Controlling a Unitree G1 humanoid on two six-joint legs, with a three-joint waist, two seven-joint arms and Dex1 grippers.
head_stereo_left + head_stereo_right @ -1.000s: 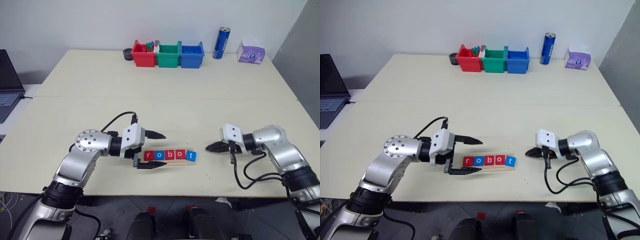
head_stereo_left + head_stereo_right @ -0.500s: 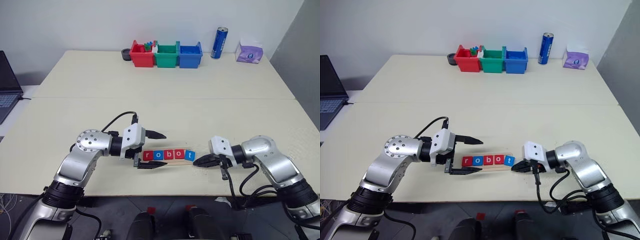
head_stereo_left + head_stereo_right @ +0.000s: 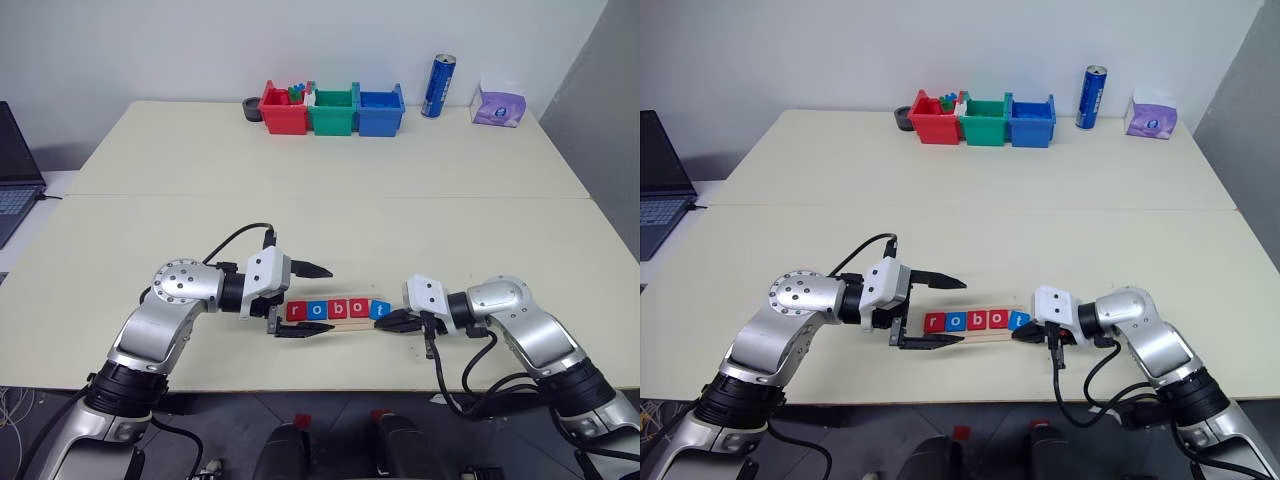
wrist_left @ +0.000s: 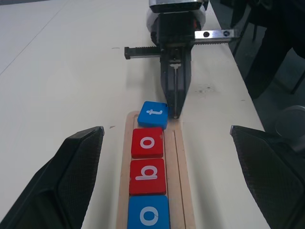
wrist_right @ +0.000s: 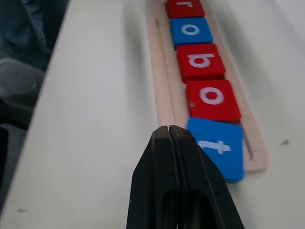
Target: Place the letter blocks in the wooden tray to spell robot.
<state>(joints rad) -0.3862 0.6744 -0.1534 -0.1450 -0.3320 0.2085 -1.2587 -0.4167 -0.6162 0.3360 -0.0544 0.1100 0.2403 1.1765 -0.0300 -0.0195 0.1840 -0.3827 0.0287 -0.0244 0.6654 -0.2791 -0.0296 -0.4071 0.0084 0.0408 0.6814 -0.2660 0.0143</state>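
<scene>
The wooden tray (image 3: 340,324) lies near the table's front edge. Five letter blocks sit in it, reading r (image 3: 296,311), o (image 3: 318,309), b (image 3: 339,308), o (image 3: 359,308), t (image 3: 379,310). The blue t block (image 5: 217,145) is turned slightly out of line at the tray's right end. My left gripper (image 3: 332,299) is open, its two fingers straddling the tray's left end, one behind and one in front. My right gripper (image 3: 388,322) is shut and empty, its tip at the tray's right end beside the t block (image 4: 153,114).
Red (image 3: 283,108), green (image 3: 333,110) and blue (image 3: 381,110) bins stand at the table's far edge. A blue can (image 3: 441,86) and a tissue pack (image 3: 501,103) are to their right. A laptop (image 3: 15,170) sits off to the left. The table's front edge runs just below the tray.
My shut right gripper has moved left across the table, from well clear of the tray to its right end, beside the t block. The left gripper has stayed put.
</scene>
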